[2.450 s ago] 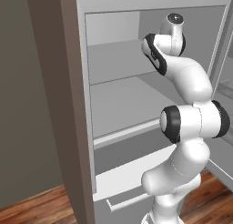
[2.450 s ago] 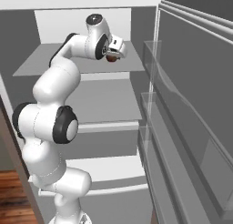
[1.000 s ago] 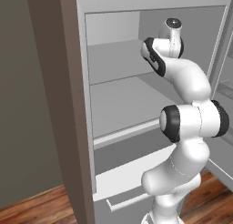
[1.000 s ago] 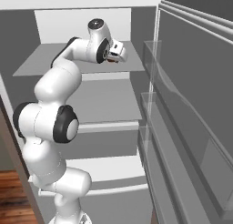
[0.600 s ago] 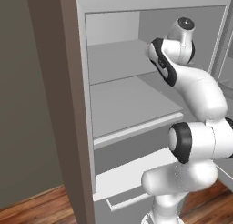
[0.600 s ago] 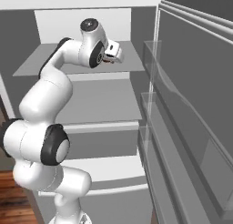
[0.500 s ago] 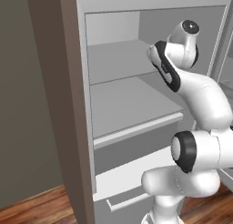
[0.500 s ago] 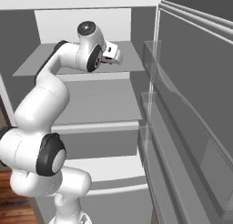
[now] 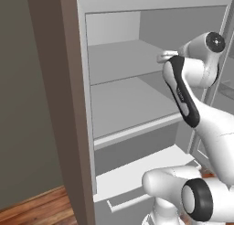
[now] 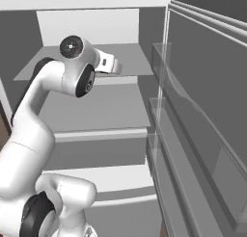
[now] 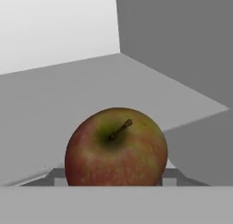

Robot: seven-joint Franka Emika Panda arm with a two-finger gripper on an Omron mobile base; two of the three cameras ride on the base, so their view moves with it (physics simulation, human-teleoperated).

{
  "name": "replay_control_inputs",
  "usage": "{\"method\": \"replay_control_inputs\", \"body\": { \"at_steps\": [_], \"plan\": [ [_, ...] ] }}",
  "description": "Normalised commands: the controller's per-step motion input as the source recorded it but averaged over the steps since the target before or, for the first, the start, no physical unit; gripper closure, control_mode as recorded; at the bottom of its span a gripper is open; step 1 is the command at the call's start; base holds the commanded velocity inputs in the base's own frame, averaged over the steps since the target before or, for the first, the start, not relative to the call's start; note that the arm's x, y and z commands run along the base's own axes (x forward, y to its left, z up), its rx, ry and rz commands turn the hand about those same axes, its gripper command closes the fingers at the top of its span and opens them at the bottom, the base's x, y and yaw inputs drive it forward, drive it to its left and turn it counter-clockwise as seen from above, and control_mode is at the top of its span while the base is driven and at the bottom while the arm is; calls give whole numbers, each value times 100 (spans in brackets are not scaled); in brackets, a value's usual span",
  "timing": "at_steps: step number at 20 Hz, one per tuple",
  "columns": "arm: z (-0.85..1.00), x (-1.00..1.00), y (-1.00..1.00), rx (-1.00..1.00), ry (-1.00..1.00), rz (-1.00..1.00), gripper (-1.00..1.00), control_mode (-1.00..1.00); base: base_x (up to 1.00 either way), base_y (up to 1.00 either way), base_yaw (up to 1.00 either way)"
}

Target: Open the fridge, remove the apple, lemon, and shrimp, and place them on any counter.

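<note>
One apple sat directly ahead of the gripper in the hand view, filling the space between the two finger bases, stem pointing up and away; I judged the jaws closed on it at roughly half their spread, since the fruit bridged the gap with no shelf visible touching it below. The fridge stood with its door swung open, its white shelves beyond and below the hand. The hand was held level and well up at the height of the top shelf, probably to keep the fruit clear of the shelf edge while it is brought out towards a counter; that is my reading, not an observation. The left base view showed the arm's wrist at the right edge of the opening and only a sliver of the gripper poking out behind the forearm, with the fruit hidden. The right base view showed the gripper from the other side, projecting over the top shelf towards the door bins, again with the fruit not discernible. Only the hand view confirmed what was gripped and its red-green skin. The shelves in view carried nothing else, so I could not place the lemon or shrimp.
</note>
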Motion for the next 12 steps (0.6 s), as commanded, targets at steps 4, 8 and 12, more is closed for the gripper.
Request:
{"method": "replay_control_inputs", "body": {
  "at_steps": [4,8,12],
  "plan": [
    [48,-98,0,-5,1,-2,100,-100,0,0,0],
    [0,-36,2,-3,6,0,100,-100,0,0,0],
    [0,0,0,0,0,0,100,-100,0,0,0]
  ]
}}
